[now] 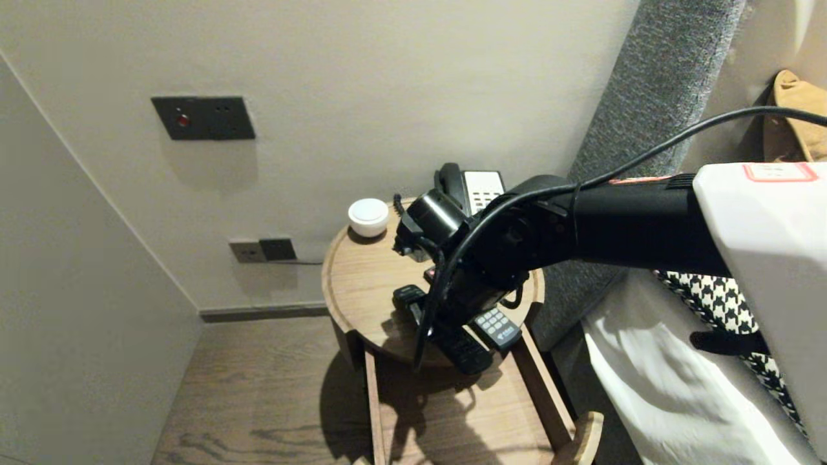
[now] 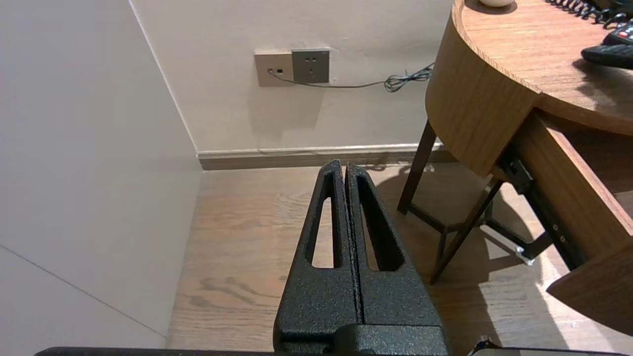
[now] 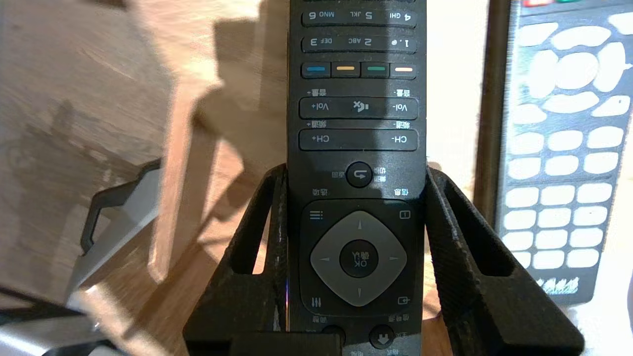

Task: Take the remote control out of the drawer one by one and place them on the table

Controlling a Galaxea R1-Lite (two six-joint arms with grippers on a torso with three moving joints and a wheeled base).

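While left pincer (image 2: 344, 165) hangs closed, right pincer (image 3: 356, 172) grips remote (image 3: 358, 113) at wooden table (image 1: 362, 284).

Beige walls (image 1: 387, 77); dark switch plate (image 1: 203, 118), low sockets (image 1: 263, 250). Wood-plank floor (image 1: 258, 387). Round wooden side table (image 1: 362, 284), drawer (image 1: 452, 426) open. Grey upholstered headboard (image 1: 646, 97) at right.

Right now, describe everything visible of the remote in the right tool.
The remote is slim, black plastic, with a grey direction pad around an OK key, CH and Vol bars, four coloured keys and number keys. It sits face up, clamped at its sides by the right tool, number end outward.
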